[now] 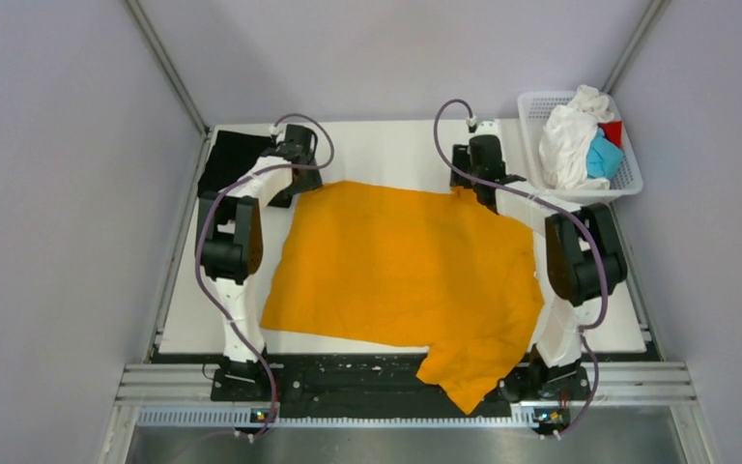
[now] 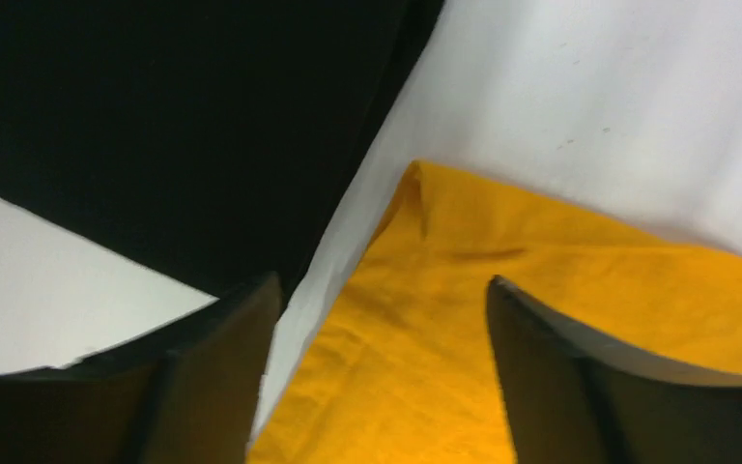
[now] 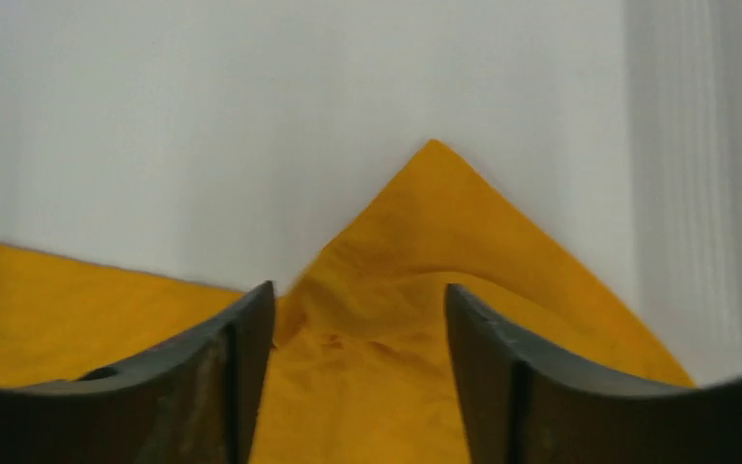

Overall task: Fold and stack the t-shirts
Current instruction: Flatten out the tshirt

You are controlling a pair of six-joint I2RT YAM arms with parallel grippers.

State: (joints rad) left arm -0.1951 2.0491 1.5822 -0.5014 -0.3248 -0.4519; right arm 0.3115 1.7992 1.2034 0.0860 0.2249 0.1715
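Nearest, spread fingers [image 2: 213,377] of left gripper [image 2: 382,290], pinching nothing, poised over one far corner of orange-yellow t-shirt [image 1: 401,266]. Same at right gripper [image 3: 357,290]: parted, gripping nothing, above the far corner closer to mesh basket [image 1: 630,186]. Lies opened flat on surface [image 1: 386,150] left of basket, lightly creased, one near corner drooping past the edge. Likely to slide off if tugged unevenly, or to bunch if only one corner gets caught. Black t-shirt [image 1: 232,155] farthest left of basket; white t-shirt [image 1: 565,145], light blue t-shirt [image 1: 599,157] and red t-shirt [image 1: 613,130] heaped inside it.
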